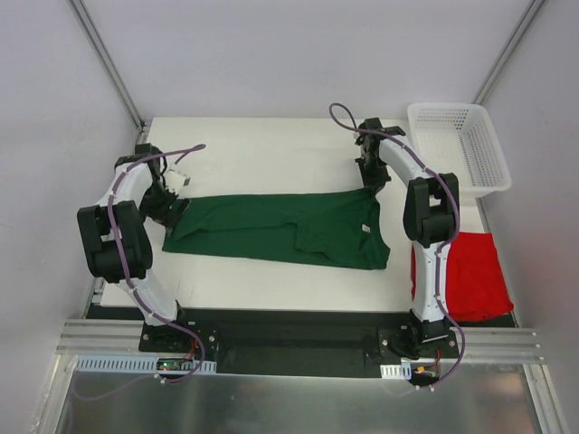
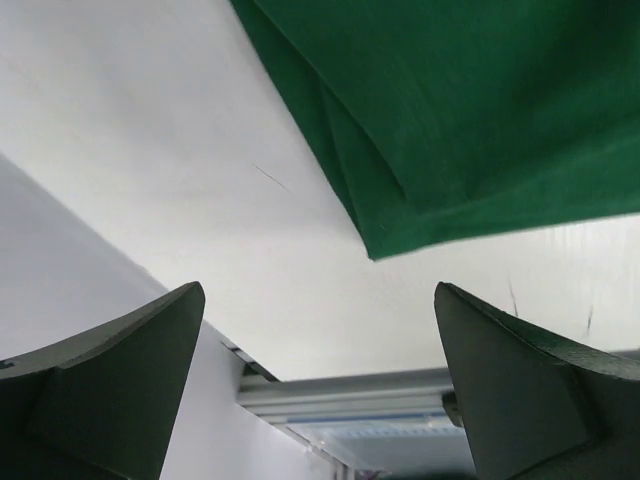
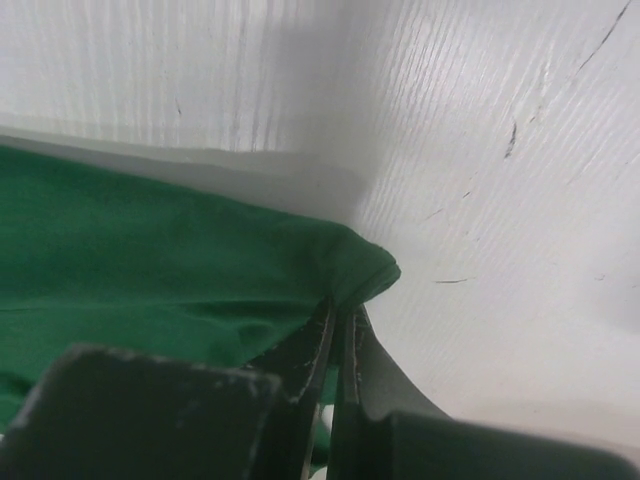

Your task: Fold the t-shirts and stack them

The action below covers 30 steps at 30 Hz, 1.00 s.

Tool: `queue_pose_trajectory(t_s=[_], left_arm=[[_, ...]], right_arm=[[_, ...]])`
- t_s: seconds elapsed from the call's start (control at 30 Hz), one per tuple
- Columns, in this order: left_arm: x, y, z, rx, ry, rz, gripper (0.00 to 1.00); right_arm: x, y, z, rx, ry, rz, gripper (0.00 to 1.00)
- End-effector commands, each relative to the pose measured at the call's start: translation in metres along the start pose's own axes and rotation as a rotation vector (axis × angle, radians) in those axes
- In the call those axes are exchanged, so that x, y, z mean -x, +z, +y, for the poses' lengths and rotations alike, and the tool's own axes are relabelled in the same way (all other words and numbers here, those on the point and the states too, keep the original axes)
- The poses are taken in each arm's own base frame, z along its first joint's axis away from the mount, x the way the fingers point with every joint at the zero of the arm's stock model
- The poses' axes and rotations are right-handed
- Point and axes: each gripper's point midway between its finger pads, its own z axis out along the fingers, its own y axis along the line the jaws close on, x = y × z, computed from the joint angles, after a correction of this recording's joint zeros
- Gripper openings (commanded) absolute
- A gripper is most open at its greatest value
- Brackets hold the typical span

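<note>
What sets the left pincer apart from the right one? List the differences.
The left pincer is open, fingers spread wide; the right pincer is shut. The left holds nothing, the green t-shirt corner lying beyond its tips; the right pinches a corner of that shirt. Both sit low over the white table, at opposite ends of the shirt.

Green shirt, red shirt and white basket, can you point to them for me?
green t-shirt (image 1: 271, 226): top external view, the middle of the spread cloth.
red t-shirt (image 1: 475, 271): top external view, the middle of its visible cloth.
white basket (image 1: 491, 154): top external view, its right mesh wall.
</note>
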Motion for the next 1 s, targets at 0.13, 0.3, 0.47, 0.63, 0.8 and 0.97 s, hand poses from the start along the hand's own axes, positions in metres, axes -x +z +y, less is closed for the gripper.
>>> queue_pose_trajectory(t_s=[0.13,0.3,0.47,0.63,0.8,0.97], left_arm=[[-0.049,0.001,-0.038,-0.074,0.002,0.044,0.99],[-0.056,-0.001,-0.050,-0.098,-0.010,0.032,0.99],[-0.054,-0.006,-0.053,-0.112,-0.028,0.018,0.99],[-0.047,-0.014,-0.050,-0.104,-0.057,-0.004,0.99],[-0.016,-0.033,-0.044,-0.107,-0.096,-0.109,0.99],[-0.008,-0.027,-0.051,-0.104,0.032,-0.096,0.99]], right_arm=[[0.036,-0.020,0.000,0.028,-0.006,-0.092,0.01],[0.059,-0.018,0.003,0.043,-0.009,-0.132,0.01],[0.074,-0.036,-0.002,0.013,0.006,-0.195,0.25],[0.064,-0.078,-0.005,-0.068,0.020,-0.276,0.96],[0.017,-0.086,0.022,0.037,0.090,-0.274,0.96],[-0.026,-0.086,0.054,0.179,0.103,-0.223,0.96]])
